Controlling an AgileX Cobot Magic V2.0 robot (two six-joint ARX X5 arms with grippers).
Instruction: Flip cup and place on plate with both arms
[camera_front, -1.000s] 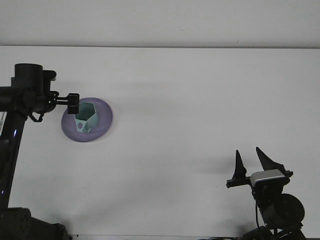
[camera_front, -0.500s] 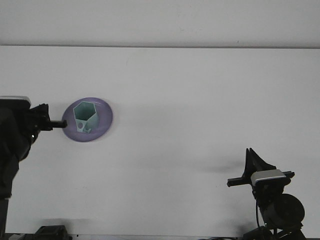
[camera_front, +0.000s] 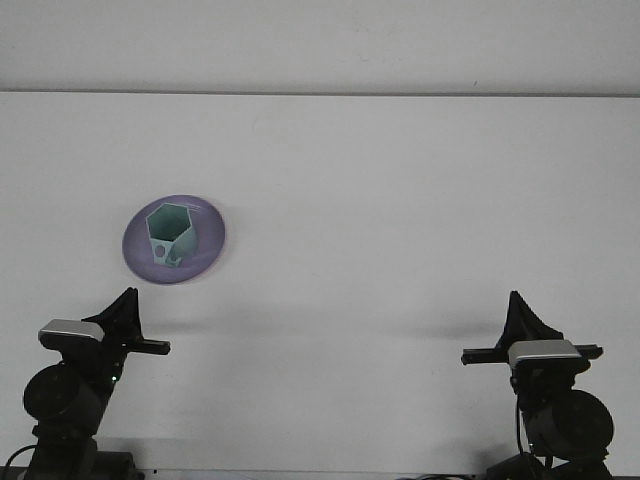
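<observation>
Standing mouth-up, the pale green hexagonal cup (camera_front: 170, 233) rests on the round purple plate (camera_front: 208, 236) in the left-centre of the frame, on the white table (camera_front: 400, 200). The left gripper (camera_front: 125, 310) sits at lower left, below the plate and apart from it, the right gripper (camera_front: 520, 312) at lower right, far off. Both hold nothing, and seen edge-on, their finger spacing cannot be told.

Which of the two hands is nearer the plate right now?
The left hand. It sits just below the purple plate holding the cup; the right hand is far across the table.
</observation>
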